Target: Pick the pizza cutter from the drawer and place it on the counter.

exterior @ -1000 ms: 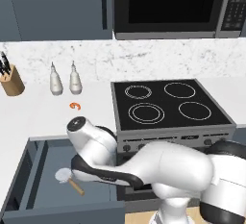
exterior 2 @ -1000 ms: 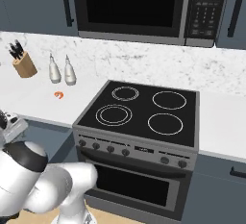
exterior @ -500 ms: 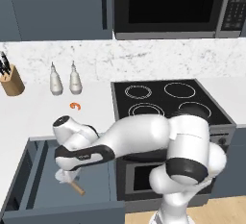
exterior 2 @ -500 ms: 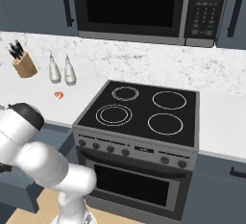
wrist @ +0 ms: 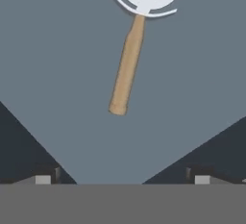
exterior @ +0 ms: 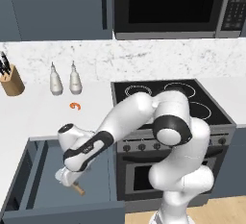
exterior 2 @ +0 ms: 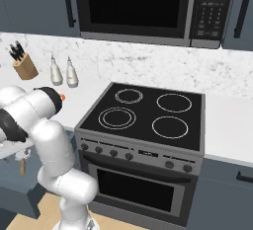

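I see the cutter (wrist: 129,59) lying flat in the open drawer (exterior: 45,170), wheel at 12 o'clock. My gripper (wrist: 123,177) hangs above it, fingers apart. Grabbing and moving to the counter (exterior: 33,115) are left.

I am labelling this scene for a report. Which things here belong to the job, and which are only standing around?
For the job: pizza cutter lying on the floor of the open drawer; counter; gripper, above the cutter.

Standing around: knife block, two bottles, small orange item, stovetop, microwave.
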Tool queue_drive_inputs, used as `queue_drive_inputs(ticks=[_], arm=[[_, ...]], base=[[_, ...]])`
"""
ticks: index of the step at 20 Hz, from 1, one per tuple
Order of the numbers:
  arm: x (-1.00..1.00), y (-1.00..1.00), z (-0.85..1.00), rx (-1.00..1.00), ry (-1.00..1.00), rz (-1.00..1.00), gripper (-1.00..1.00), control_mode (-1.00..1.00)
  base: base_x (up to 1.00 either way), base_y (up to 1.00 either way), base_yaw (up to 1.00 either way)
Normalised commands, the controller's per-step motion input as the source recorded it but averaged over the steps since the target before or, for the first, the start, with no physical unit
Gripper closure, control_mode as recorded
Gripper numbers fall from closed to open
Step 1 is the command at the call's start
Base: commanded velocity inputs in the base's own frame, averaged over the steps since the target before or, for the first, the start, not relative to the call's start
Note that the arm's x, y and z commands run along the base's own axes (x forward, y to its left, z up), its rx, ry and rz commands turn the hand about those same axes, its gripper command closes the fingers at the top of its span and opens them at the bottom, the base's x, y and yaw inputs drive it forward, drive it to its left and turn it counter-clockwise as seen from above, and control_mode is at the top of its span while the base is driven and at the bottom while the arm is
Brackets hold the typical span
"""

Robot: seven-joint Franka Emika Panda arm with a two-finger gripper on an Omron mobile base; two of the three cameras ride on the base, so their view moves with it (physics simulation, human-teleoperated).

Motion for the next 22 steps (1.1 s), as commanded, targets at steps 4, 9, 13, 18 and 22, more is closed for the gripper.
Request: queue_drive_inputs(ticks=[4, 9, 13, 18, 22], arm=[[0.18, 0.23, -0.27, -0.01, 0.07, -0.11, -1.00, -1.00], [0.02, 0.48, -0.40, -0.09, 0.02, -0.06, -1.00, -1.00], [0.26, 0.31, -0.17, -0.06, 0.00, -0.09, -1.00, -1.00], [0.40, 0.12, -0.22, -0.05, 0.03, -0.07, -1.00, -1.00], [0.27, 0.00, -0.53, -0.05, 0.08, -0.03, -1.00, -1.00]], base=[[0.00, 0.00, 0.00], [0.00, 0.00, 0.00], [0.00, 0.00, 0.00], [0.00, 0.00, 0.00], [0.00, 0.00, 0.00]])
